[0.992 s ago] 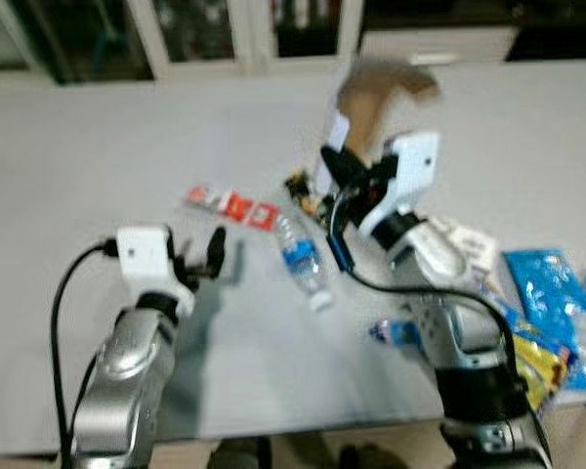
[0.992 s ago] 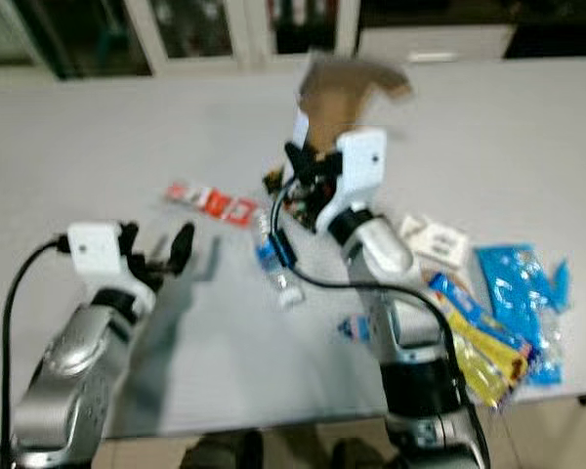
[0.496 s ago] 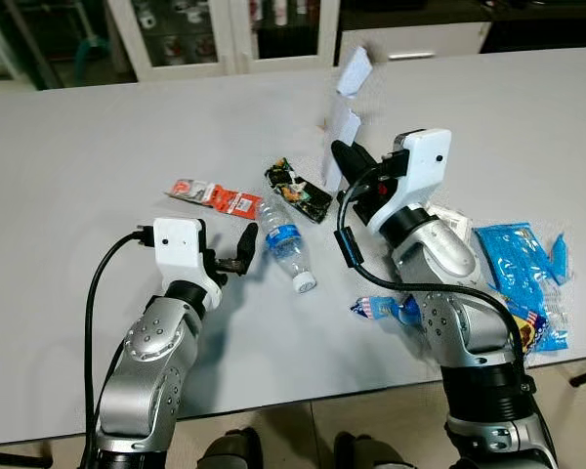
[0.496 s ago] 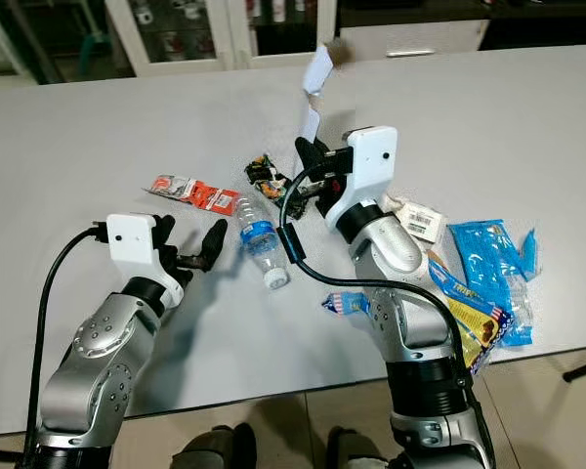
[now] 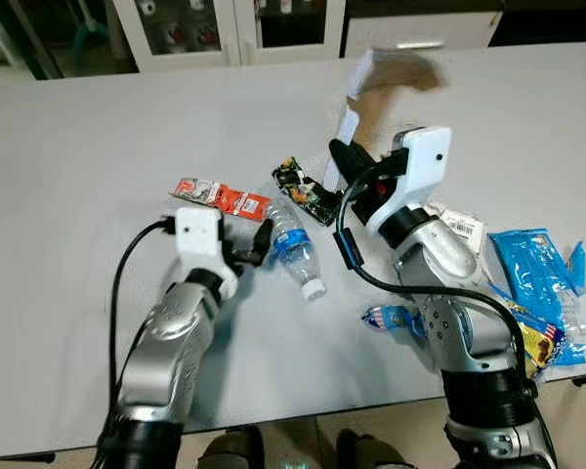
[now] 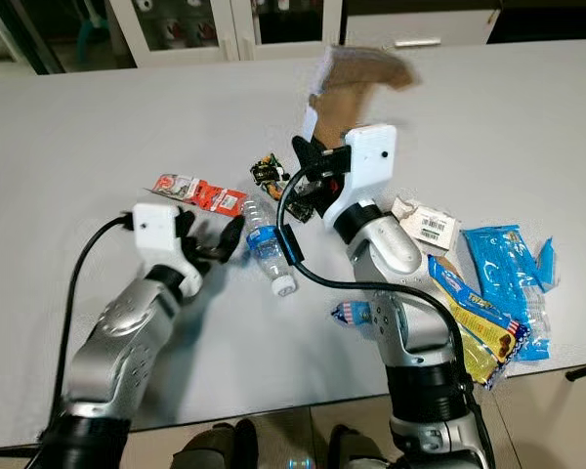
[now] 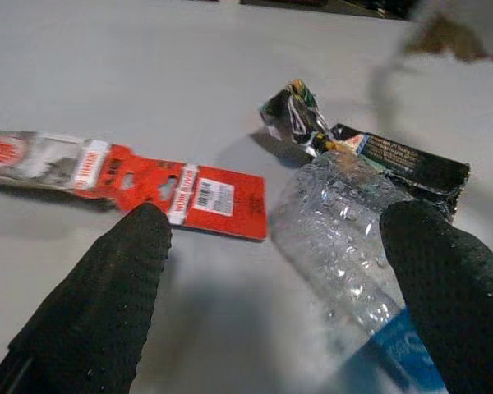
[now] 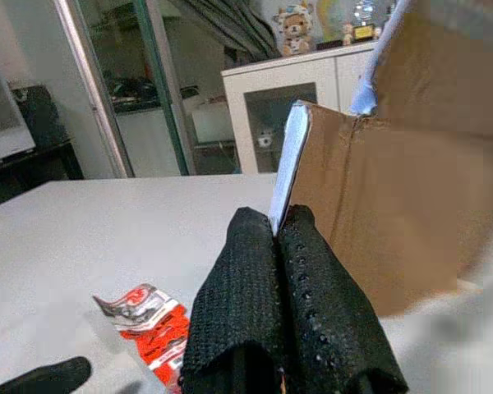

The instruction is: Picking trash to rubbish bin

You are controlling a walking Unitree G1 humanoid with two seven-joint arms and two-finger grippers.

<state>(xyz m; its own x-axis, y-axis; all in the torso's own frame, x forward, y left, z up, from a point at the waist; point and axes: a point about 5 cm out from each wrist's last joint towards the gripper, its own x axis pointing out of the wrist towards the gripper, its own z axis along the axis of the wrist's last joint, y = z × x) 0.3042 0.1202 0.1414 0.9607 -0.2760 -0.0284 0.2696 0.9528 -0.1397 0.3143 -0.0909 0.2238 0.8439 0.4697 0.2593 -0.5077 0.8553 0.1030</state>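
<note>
My right gripper [image 5: 344, 164] is raised over the middle of the grey table [image 5: 98, 127], shut on the edge of a piece of brown cardboard [image 5: 389, 86] with one white face. In the right wrist view its fingers [image 8: 267, 271] pinch that cardboard [image 8: 411, 197]. My left gripper [image 5: 254, 246] is low over the table and open, just left of a clear plastic bottle [image 5: 295, 256] lying on its side. In the left wrist view the bottle [image 7: 345, 222] lies between the fingers [image 7: 107, 287], with a red wrapper [image 7: 148, 176] and a black snack wrapper [image 7: 370, 152] beyond.
More trash lies to the right: a white labelled packet [image 5: 459, 227], blue packets [image 5: 537, 274], a yellow packet [image 5: 529, 337] and a small blue sweet wrapper [image 5: 396, 318]. The red wrapper [image 5: 220, 195] is left of the bottle. White cabinets [image 5: 234, 24] stand beyond the table's far edge.
My left gripper has moved closer to the bottle. The cardboard in my right gripper has swung from edge-on to showing its brown face. The camera has shifted slightly.
</note>
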